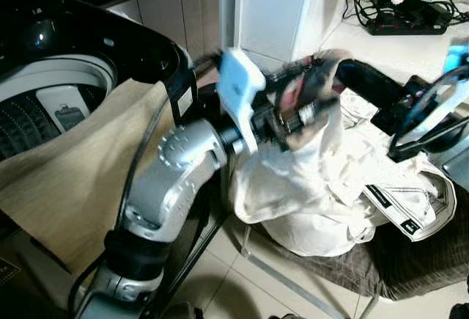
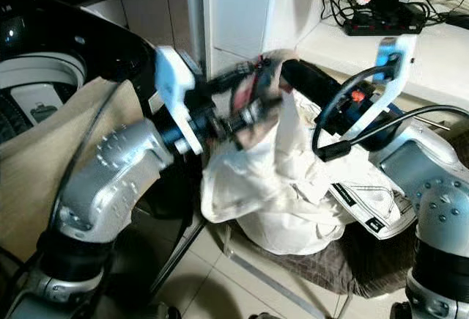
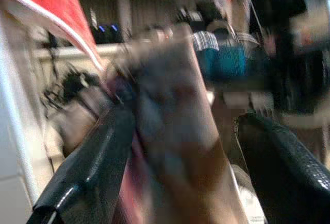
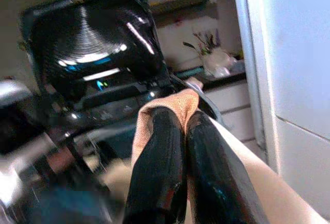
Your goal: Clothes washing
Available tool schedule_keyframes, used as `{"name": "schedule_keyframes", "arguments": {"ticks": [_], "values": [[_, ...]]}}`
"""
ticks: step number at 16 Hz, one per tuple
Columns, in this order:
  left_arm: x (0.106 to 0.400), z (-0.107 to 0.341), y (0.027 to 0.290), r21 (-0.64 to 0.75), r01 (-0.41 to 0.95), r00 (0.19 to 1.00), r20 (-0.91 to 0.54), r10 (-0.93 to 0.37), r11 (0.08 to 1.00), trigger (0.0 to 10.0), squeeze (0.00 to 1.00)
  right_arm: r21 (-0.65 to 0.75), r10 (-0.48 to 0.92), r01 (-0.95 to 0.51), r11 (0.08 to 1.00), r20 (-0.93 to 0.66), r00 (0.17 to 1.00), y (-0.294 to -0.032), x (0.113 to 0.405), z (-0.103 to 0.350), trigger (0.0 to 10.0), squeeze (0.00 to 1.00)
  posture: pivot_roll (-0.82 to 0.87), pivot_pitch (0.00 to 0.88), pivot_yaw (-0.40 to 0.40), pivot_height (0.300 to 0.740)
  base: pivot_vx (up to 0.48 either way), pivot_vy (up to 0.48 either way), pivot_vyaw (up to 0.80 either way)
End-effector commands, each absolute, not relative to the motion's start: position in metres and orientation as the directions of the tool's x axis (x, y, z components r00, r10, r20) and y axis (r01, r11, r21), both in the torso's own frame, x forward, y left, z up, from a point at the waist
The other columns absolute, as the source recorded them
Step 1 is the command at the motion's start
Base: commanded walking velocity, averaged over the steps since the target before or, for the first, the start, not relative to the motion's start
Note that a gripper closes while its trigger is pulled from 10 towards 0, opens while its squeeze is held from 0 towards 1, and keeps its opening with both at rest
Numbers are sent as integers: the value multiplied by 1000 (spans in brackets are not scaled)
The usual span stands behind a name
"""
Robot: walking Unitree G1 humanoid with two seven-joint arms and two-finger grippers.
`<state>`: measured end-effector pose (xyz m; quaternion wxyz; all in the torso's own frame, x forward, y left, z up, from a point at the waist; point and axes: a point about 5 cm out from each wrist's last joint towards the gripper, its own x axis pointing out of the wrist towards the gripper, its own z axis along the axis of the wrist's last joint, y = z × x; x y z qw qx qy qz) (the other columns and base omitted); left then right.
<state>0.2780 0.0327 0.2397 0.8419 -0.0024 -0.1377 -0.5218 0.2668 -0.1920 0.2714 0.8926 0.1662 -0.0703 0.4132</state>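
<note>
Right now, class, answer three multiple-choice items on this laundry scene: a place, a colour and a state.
1. Where is the beige cloth?
A. over the washing machine's edge
B. on the counter
C. on the floor

2. The power strip's colour?
A. white
B. black
C. blue

3. The left gripper is:
A. open, empty
B. gripping a cable
C. shut on the garment

Answers: A, the beige cloth drapes over the washing machine; B, the power strip is black; A, the left gripper is open and empty.

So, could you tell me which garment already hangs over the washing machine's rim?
The beige cloth; it drapes over the washer rim, while the white garment hangs from the right gripper.
</note>
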Motion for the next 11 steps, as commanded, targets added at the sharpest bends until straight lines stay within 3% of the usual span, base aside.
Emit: {"name": "schedule_keyframes", "arguments": {"ticks": [1,5,8,9,10,11], "values": [[278,232,30,169,882,409,186,-893,439,10000,0,226,711,-767,600,289,641,-193,262,278,0,0,-107,0,8,740,0,0,0],[290,227,32,234,811,517,143,-844,537,10000,0,222,735,-791,571,293,612,-186,259,280,0,0,-104,0,6,740,0,0,0],[295,229,34,230,788,545,169,-821,571,10000,0,220,743,-797,562,289,604,-183,258,281,0,0,-103,0,3,740,0,0,0],[296,230,35,220,782,554,185,-812,583,4196,0,221,744,-797,561,286,603,-182,258,281,0,0,-104,0,2,740,0,0,0],[296,231,35,214,780,557,191,-808,588,0,0,221,745,-798,561,284,603,-181,257,280,0,0,-105,0,3,740,0,0,0],[297,231,36,212,779,558,195,-807,590,0,0,222,746,-798,561,282,603,-180,257,280,0,0,-106,0,4,740,0,0,0]]}}
